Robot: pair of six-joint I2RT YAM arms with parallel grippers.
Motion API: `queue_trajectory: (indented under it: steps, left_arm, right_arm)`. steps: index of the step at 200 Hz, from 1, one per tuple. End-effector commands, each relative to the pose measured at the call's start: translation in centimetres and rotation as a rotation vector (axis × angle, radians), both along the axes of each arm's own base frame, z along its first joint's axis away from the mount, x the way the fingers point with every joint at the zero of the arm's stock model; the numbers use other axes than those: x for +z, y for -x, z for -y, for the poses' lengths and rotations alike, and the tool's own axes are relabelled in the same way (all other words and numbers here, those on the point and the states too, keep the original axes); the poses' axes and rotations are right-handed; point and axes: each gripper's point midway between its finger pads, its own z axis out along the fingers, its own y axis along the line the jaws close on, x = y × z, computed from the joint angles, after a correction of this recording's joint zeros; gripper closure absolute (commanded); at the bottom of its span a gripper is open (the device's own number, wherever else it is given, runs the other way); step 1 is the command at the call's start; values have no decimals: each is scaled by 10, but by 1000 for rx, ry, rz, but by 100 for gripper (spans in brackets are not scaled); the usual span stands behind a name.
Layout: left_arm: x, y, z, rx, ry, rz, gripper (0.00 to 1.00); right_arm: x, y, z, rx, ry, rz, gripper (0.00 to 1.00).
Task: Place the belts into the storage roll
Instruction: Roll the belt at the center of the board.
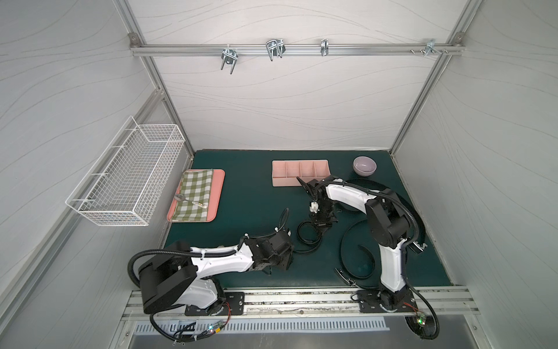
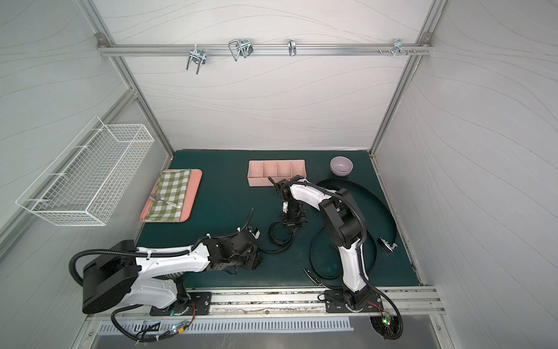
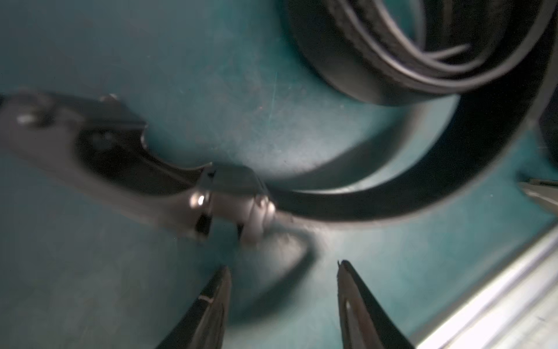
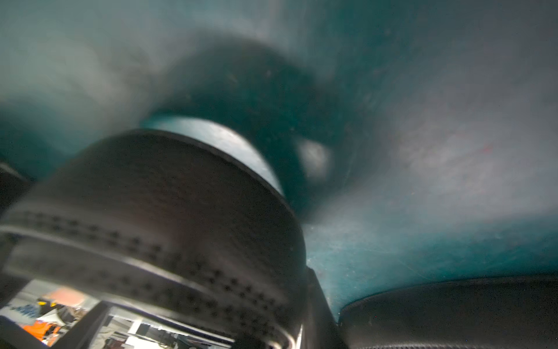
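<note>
The pink storage roll [image 1: 300, 172] stands at the back of the green mat, its compartments empty. One belt is wound into a coil [image 1: 308, 234] mid-mat, and my right gripper [image 1: 320, 232] points down, shut on its rim; the right wrist view shows the coil's layers [image 4: 169, 217] close up. The coil's tail ends in a metal buckle [image 3: 229, 202] standing on its edge on the mat. My left gripper [image 3: 283, 272] hovers just short of that buckle, open, nothing between its fingers. A second belt [image 1: 344, 244] curls loosely by the right arm. A third belt [image 2: 381, 201] arcs along the right edge.
A purple bowl [image 1: 364, 165] sits right of the storage roll. A flat pink tray [image 1: 218, 193] with checked cloth and a spoon lies at the left. A white wire basket [image 1: 126, 178] hangs on the left wall. A metal rail [image 1: 302, 297] borders the mat's front.
</note>
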Motion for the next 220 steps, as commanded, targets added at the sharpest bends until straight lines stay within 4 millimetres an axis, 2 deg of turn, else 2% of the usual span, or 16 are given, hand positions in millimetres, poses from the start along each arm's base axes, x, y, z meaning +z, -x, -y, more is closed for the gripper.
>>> queue_trajectory:
  steps: [1, 41, 84, 117, 158, 220]
  left_arm:
    - [3, -15, 17, -4, 0, 41, 49]
    - [0, -38, 19, 29, -26, 64, 49]
    - [7, -73, 6, 82, -62, 85, 49]
    - [11, -85, 7, 70, -74, 101, 45]
    - [18, -75, 6, 108, 20, 50, 38]
    - [30, -52, -1, 296, 253, -35, 37]
  right_arm:
    - [1, 10, 12, 51, 79, -13, 100]
    - [-3, 17, 10, 73, 99, -3, 100]
    - [-8, 25, 5, 63, 78, -17, 100]
    - [-13, 27, 3, 55, 65, -27, 100]
    - [-16, 26, 1, 47, 57, -28, 100]
    - [-17, 23, -1, 38, 51, -35, 100]
